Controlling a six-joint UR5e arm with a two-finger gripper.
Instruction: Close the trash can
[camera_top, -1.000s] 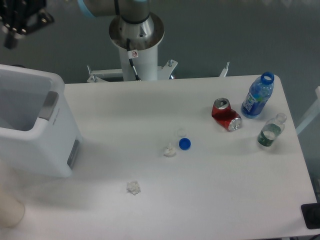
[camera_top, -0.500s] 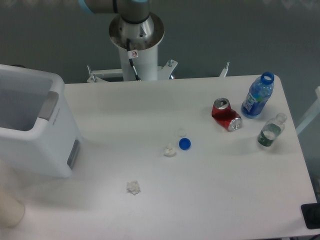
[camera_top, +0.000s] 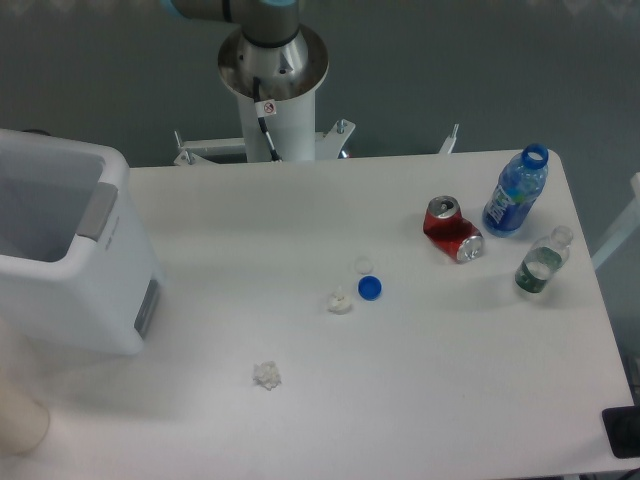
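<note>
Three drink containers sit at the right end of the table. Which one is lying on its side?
The crushed red soda can. It lies tipped over on the white table, while the blue plastic bottle and the clear bottle both stand upright, uncapped.

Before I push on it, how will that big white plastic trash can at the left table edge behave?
The large white boxy plastic trash can looks open with no contents visible, so probably light and apt to slide on the smooth white table. Its broad base suggests sliding rather than tipping. Thin walls may flex.
</note>
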